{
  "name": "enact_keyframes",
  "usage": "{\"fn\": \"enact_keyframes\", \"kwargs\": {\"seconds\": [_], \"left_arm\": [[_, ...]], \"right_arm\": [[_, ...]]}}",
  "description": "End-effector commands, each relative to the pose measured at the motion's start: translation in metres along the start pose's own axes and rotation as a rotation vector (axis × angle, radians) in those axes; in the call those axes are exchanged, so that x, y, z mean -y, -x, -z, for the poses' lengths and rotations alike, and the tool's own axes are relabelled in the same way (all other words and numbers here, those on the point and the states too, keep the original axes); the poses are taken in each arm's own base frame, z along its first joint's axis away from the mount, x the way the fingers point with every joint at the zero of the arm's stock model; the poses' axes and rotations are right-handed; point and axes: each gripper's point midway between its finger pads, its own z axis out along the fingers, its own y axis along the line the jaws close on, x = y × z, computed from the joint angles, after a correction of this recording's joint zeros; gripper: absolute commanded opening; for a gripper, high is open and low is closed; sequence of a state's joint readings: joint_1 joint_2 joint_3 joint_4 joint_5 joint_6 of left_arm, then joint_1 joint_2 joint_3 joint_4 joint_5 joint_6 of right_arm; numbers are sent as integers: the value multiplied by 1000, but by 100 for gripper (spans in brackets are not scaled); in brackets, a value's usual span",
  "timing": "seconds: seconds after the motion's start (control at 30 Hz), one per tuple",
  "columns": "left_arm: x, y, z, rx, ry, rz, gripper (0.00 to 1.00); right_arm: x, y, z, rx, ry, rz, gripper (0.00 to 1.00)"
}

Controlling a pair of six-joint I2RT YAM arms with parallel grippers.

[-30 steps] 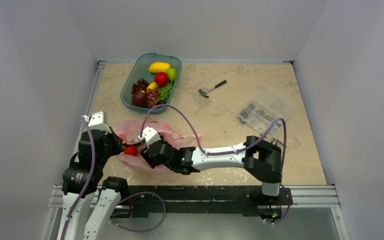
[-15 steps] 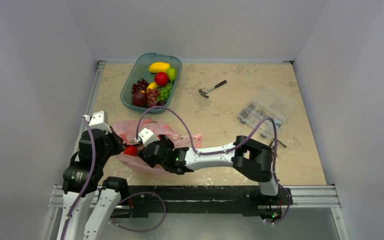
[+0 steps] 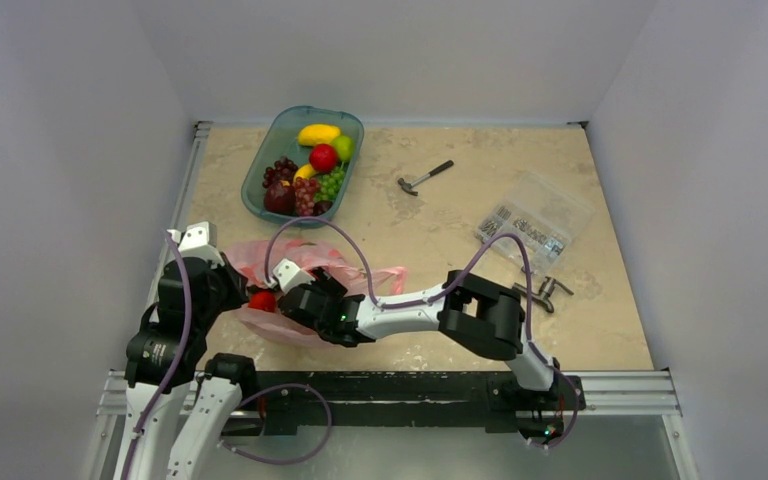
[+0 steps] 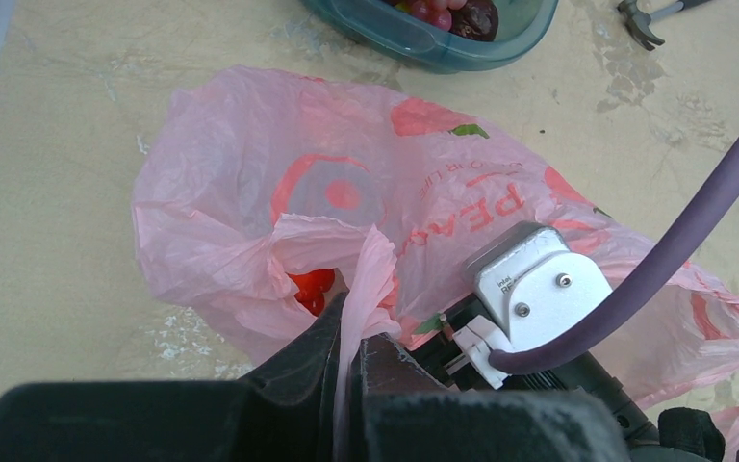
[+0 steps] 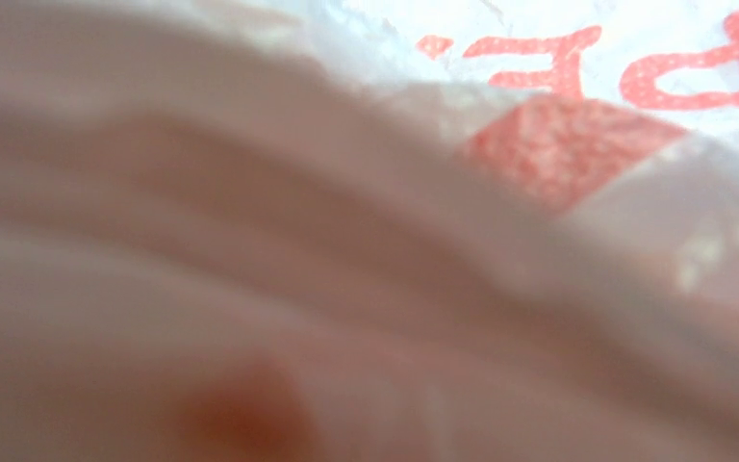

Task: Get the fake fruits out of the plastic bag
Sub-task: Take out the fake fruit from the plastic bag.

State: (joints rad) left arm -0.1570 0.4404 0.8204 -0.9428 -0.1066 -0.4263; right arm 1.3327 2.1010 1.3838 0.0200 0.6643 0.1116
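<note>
Pinching a gathered fold of pink film, the left gripper (image 4: 350,339) is clenching tight on the rim of the plastic bag (image 4: 250,164) at the bottom centre of the left wrist view, apparently lifting the mouth so that it gapes. Just above those jaws, a red fruit (image 4: 310,287) is showing in the opening, lying inside the bag. The right gripper (image 3: 280,296) is reaching in from the right of the overhead frame, its tips buried under the film. Whether they are spread or closing on anything cannot be told, since its own camera is taking in only blurred pink plastic and printed lettering. The bag is lying crumpled on the table at lower left of the overhead view, between the two arms. Further out, at upper centre-left, a teal tray (image 3: 322,109) is holding an assortment of fruits. A hammer (image 3: 423,178) and a clear box (image 3: 535,222) of small parts are lying to the right, well apart from the work.
</note>
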Motion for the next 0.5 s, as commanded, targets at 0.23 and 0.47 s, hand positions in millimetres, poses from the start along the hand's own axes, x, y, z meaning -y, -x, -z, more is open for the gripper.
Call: {"fn": "enact_keyframes", "kwargs": {"seconds": [0.23,0.47], "left_arm": [[5,7,-2,32,-27,-7,0],[6,6,-3,23,-31,-9,0]], "right_arm": [[12,56,25,114,34,-96,31],[10,67,59,139,174,-167,12]]}}
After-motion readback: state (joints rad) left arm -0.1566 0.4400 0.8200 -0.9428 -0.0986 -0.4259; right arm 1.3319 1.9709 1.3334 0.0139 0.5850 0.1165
